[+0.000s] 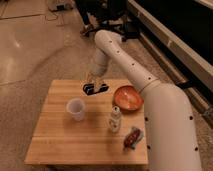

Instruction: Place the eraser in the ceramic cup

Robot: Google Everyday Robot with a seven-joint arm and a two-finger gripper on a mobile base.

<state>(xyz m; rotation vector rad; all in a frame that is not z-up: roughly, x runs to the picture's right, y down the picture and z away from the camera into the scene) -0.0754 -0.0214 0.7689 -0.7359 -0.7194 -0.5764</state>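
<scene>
The black eraser [95, 89] hangs well above the far middle of the wooden table [55, 140]. My gripper [95, 81] points down from the white arm and is shut on the eraser's top. The white ceramic cup [75, 108] stands upright on the table, in front of the eraser and to its left, apart from it. The cup looks empty from here.
An orange shallow bowl [128, 98] sits at the table's right, close to the arm. A small pale bottle [115, 119] stands in front of the bowl, and a red-and-blue packet [132, 137] lies near the front right corner. Dark furniture stands behind.
</scene>
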